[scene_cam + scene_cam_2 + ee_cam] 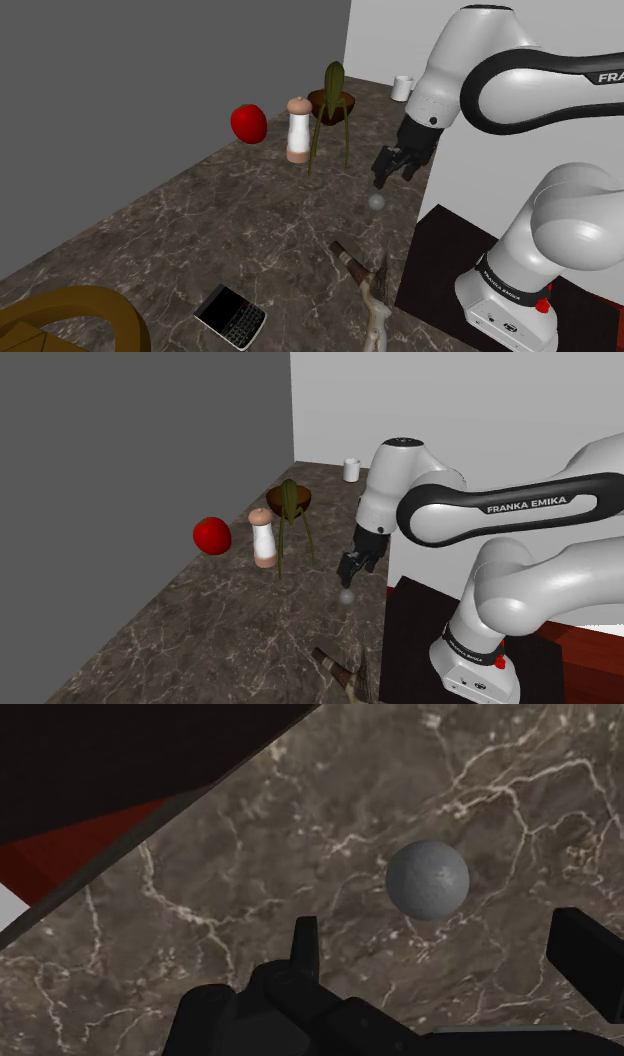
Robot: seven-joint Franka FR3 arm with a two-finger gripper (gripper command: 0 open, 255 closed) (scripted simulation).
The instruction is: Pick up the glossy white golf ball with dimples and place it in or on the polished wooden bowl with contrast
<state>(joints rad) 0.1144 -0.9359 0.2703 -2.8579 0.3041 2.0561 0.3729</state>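
Hovering over ball (pixel 346 596): "FRANKA EMIKA" arm (pixel 520 504)

The round ball (pixel 427 879) reads mottled grey; the marble table (pixel 250 854) is dark brown, veined white. The two-finger claw (pixel 440 939) is all black, the round fruit (pixel 249 123) bright red.

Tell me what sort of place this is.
Probably a kitchen counter in a home: a dark, veined, marble-look worktop carrying a pepper mill, a brown bowl and a small white cup.
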